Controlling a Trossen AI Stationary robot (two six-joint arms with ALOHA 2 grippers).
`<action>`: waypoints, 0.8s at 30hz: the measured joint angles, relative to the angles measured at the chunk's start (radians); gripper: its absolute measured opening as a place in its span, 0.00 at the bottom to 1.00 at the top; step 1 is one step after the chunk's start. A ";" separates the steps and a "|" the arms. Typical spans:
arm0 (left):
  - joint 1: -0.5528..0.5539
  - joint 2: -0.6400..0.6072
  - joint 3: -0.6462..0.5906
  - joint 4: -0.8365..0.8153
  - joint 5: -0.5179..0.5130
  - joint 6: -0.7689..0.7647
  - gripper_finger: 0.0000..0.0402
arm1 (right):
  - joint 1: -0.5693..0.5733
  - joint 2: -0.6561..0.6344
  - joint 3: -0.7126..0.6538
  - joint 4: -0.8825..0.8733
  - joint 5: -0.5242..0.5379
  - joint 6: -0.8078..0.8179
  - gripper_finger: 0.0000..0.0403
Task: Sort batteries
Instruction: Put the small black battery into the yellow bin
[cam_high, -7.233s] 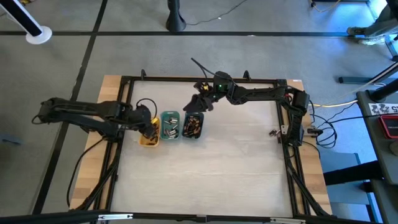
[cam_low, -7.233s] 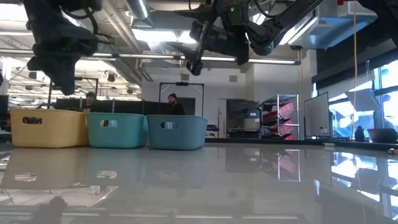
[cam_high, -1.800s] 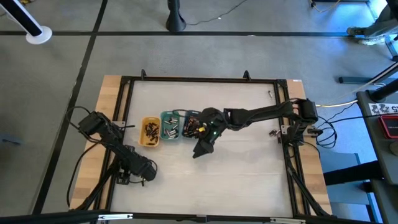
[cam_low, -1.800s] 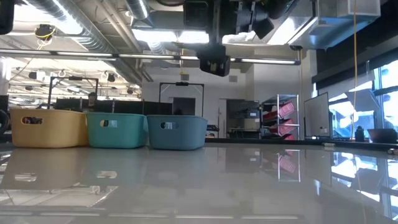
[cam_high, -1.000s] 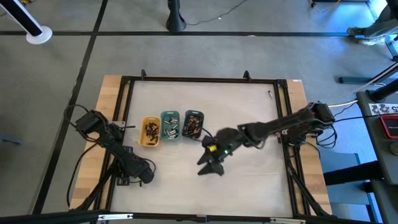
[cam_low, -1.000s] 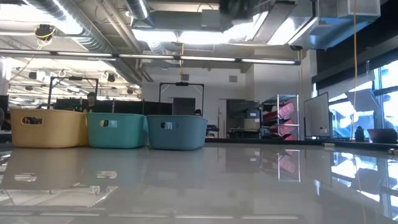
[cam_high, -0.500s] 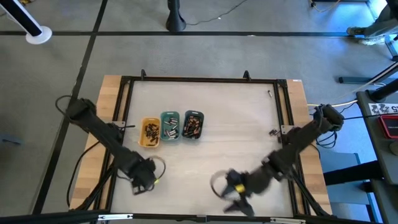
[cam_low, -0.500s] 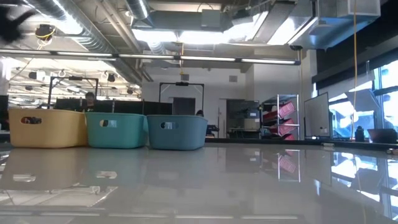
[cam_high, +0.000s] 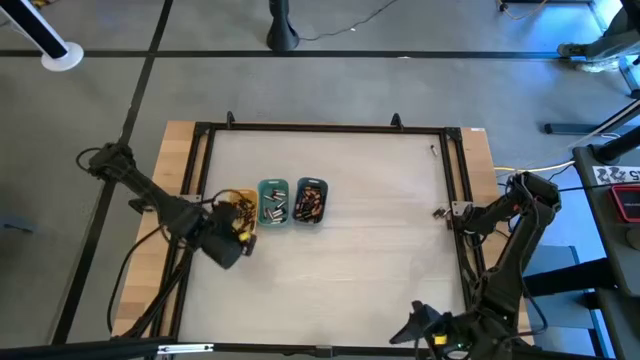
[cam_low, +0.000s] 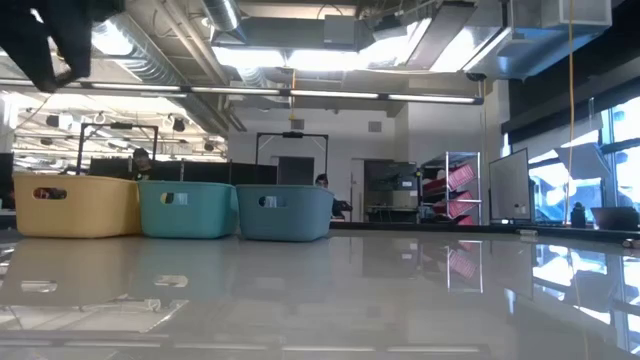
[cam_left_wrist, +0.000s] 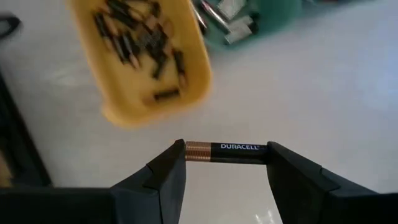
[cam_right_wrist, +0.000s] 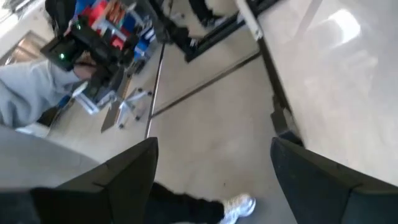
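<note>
Three trays (cam_high: 273, 201) sit in a row on the desk (cam_high: 350, 250); only the left wrist view shows one battery (cam_left_wrist: 226, 152) clenched in the left tool (cam_left_wrist: 226, 167), while the right tool (cam_right_wrist: 211, 174) gapes

Two matte-black jointed arms trail looped black cables, the left gripper (cam_left_wrist: 227, 163) and right gripper (cam_right_wrist: 212, 162) each ending in two broad, angular dark fingers (with a small yellow marking near each wrist).
</note>
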 joint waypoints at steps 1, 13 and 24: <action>0.032 -0.001 0.000 -0.014 0.005 0.024 0.45 | 0.001 0.000 0.000 0.000 0.023 -0.002 0.77; 0.508 -0.001 -0.164 0.052 0.162 0.653 0.47 | -0.189 -0.144 0.000 -0.221 0.098 -0.048 0.77; 0.774 -0.003 -0.299 0.224 0.295 1.092 0.63 | -0.549 -0.391 0.000 -0.467 0.007 -0.140 0.77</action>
